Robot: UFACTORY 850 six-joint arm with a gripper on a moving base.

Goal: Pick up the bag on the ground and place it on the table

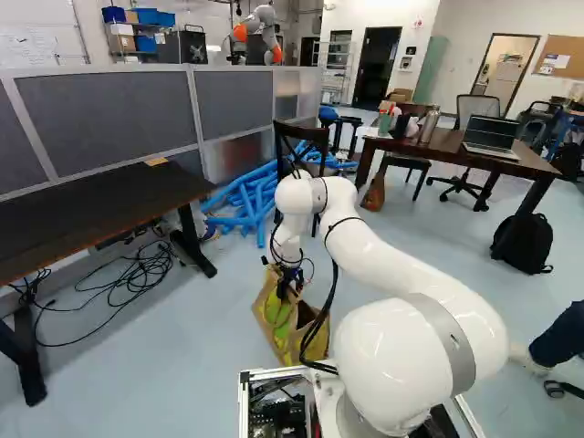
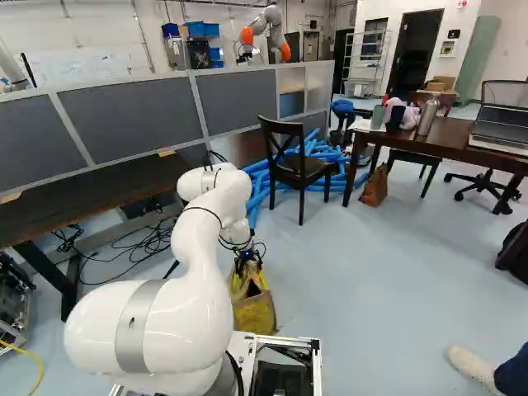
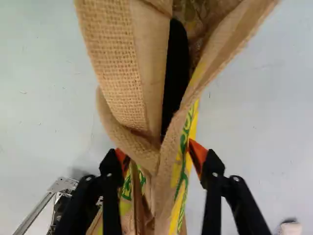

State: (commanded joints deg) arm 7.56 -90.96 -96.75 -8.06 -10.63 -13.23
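Pincer (image 1: 289,281): closed about the bunched upper part of the burlap bag (image 1: 297,321), pinching it from two sides. Wrist view: orange pads (image 3: 197,152) press on the cloth, one on each side; folded tan edges rise between them, and something black (image 3: 176,71) shows inside the mouth of the bag

Bag position: low, just ahead of the base, beneath the pincer. Yellow and green printed panels visible. Cannot tell whether its bottom bears on the floor (image 2: 363,272)

Arm (image 1: 392,246): bent forward and down to the bag

Farther out: wooden chair (image 2: 304,165) beyond the pincer, blue tubes (image 1: 245,205) lying on the floor around and behind it. Loose black cables (image 1: 137,274) on the floor near the low dark surface (image 1: 96,214), at the left of the left base view

At the right of the left base view: the second surface (image 1: 443,157), carrying an open laptop (image 1: 493,135) and a metal bottle (image 1: 429,124). A brown bag (image 2: 374,188) leans near its leg; black backpack (image 1: 523,243) on the floor

Behind the grey partition (image 1: 109,114): another robot (image 1: 262,26)
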